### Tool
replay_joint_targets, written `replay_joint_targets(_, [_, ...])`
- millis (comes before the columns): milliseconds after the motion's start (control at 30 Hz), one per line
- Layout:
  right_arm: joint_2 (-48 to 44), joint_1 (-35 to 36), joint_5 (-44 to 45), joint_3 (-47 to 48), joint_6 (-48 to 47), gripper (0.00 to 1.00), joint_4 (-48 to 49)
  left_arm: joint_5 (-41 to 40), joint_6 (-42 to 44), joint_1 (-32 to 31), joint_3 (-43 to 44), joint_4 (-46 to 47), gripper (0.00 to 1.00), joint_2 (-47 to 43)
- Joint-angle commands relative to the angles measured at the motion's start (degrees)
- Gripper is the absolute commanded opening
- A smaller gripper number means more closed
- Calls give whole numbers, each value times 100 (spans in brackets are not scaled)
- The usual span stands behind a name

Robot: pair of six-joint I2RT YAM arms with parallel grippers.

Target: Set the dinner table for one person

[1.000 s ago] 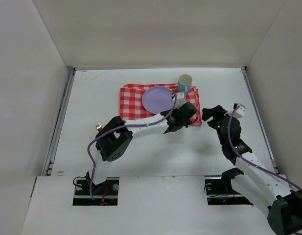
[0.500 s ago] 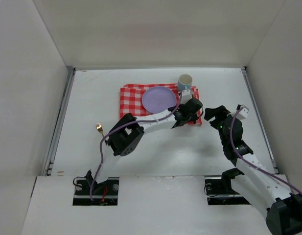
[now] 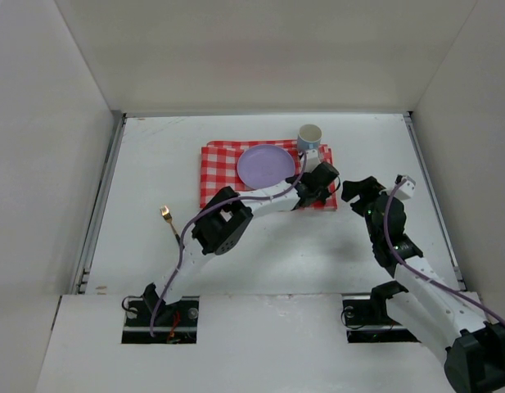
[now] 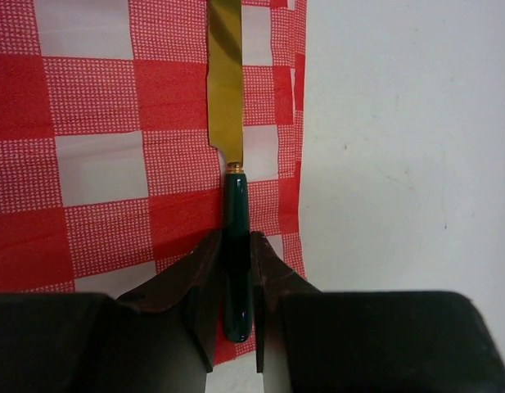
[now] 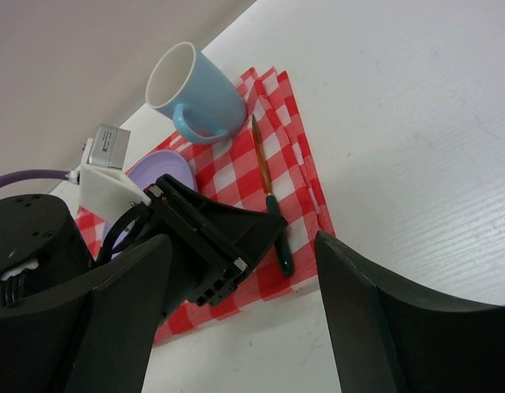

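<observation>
A knife with a dark green handle (image 4: pixel 236 237) and a gold blade (image 4: pixel 225 82) lies along the right edge of the red-and-white checkered cloth (image 4: pixel 96 164). My left gripper (image 4: pixel 234 246) is shut on the handle, one finger on each side. From above, the left gripper (image 3: pixel 317 182) sits on the cloth's right part, just right of the purple plate (image 3: pixel 264 165). My right gripper (image 3: pixel 358 190) hovers wide open over the white dinner table (image 3: pixel 154 155), right of the cloth, holding nothing. The right wrist view shows the knife (image 5: pixel 268 192) in front of the mug.
A light blue mug (image 3: pixel 309 137) stands at the cloth's far right corner, also in the right wrist view (image 5: pixel 195 94). A small gold-headed item on a dark stem (image 3: pixel 165 213) lies on the table's left side. White walls and grey rails (image 3: pixel 105 188) border the table.
My left arm has stretched farther out, carrying its gripper right and slightly away along the cloth toward the mug. The right gripper has shifted a little and stays open.
</observation>
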Motion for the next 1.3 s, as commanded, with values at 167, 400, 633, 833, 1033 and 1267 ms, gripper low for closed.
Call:
replay_joint_targets(167, [-6, -41, -4, -49, 47, 77, 215, -191, 20, 33, 302, 48, 13, -22])
replay_joint_targets(400, [-138, -85, 5, -93, 56, 77, 163, -209, 99, -72, -207, 460, 29, -556])
replay_joint_targets(633, [-173, -58, -4, -102, 73, 77, 171, -244, 468, -108, -2147, 1558, 33, -2348])
replay_joint_targets(833, [-68, -6, -74, -58, 65, 42, 215, -744, 740, 462, -5142, 1974, 20, -4859])
replay_joint_targets(1033, [397, 231, -241, 144, 12, 11, 215, -1192, 670, 1674, -7027, -113, 6, -7305])
replay_joint_targets(1267, [512, 355, -259, 197, -85, 26, 268, -1369, 732, 2897, -7959, -1867, 25, -8177])
